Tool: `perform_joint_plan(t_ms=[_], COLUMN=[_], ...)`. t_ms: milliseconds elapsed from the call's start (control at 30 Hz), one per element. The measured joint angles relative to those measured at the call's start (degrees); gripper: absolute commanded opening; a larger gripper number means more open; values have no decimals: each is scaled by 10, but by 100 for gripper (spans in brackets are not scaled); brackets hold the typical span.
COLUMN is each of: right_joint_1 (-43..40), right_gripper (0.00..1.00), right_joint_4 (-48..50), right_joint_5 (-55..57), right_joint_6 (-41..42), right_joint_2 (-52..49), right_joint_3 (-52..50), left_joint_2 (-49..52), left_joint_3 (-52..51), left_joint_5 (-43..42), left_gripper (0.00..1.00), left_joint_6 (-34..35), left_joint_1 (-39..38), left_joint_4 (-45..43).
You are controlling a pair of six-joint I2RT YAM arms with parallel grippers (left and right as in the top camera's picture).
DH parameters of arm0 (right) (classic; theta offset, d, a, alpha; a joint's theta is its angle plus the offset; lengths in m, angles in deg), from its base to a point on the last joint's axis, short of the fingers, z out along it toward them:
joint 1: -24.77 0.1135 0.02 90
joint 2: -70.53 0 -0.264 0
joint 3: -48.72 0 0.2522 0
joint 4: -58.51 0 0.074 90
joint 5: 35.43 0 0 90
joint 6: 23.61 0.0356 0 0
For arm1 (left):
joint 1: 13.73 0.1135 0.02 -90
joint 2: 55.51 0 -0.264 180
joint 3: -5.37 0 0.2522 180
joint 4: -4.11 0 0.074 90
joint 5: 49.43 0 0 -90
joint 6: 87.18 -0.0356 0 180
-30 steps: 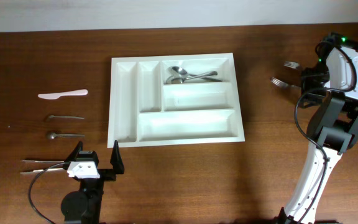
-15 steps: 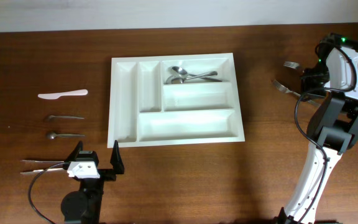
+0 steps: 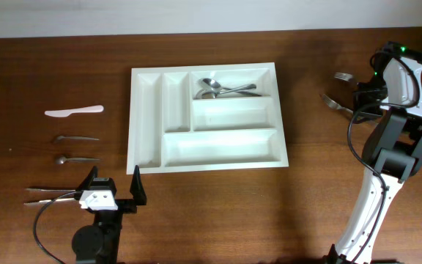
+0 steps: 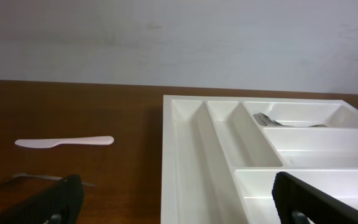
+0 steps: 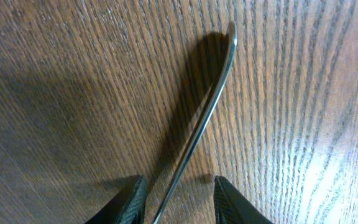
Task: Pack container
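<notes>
You have only made a start on the packing. The container [image 3: 146,117] lies flat in the middle of the table [image 3: 269,213]. Just one of its five compartments is filled, with a few metal spoons [image 3: 222,89] in the far long compartment on its right side. The two long compartments nearer you and the two narrow upright ones on the left show bare white plastic.

By my reckoning, most of the cutlery is left for you to move. To the left of the container, well apart from it, lie a white plastic knife [image 3: 74,111] and, nearer than that, two small dark metal pieces [image 3: 77,137] that may be spoons. Nearest of all is a pair of long thin metal pieces [image 3: 48,195], too slim to name. To the right of the container lie the far fork [image 3: 342,75] and the nearer fork [image 3: 333,101].

Your right gripper [image 5: 180,185] is down at the nearer fork. In the wrist view the fork's handle runs between the two fingers, with a gap showing on the right side. Whether the jaws have clamped it, I cannot tell.

Your left gripper [image 3: 113,180] sits at the near left, just beside the thin pieces. It faces the container with its jaws spread wide and holds nothing.

The table is dark brown wood with a strong grain and catches a pale sheen under the right wrist. A plain, pale wall [image 4: 179,37] runs along its far edge.
</notes>
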Motion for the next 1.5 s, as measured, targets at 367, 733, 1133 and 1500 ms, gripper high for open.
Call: perform_joint_plan(t_ms=[367, 733, 1133, 1500], right_joint_1=[0, -3, 0, 67], right_gripper=[8, 4, 4, 4], right_joint_4=[25, 31, 18, -110], right_joint_5=[0, -28, -122, -180], right_joint_6=[-1, -33, -139, -157], right_joint_2=[3, 3, -14, -14], right_joint_3=[-5, -4, 132, 258], left_joint_2=[0, 0, 0, 0], left_joint_3=[0, 0, 0, 0], left_joint_5=[0, 0, 0, 0], left_gripper=[99, 99, 99, 99], left_joint_6=[0, 0, 0, 0], left_joint_1=[0, 0, 0, 0], left_joint_4=[0, 0, 0, 0])
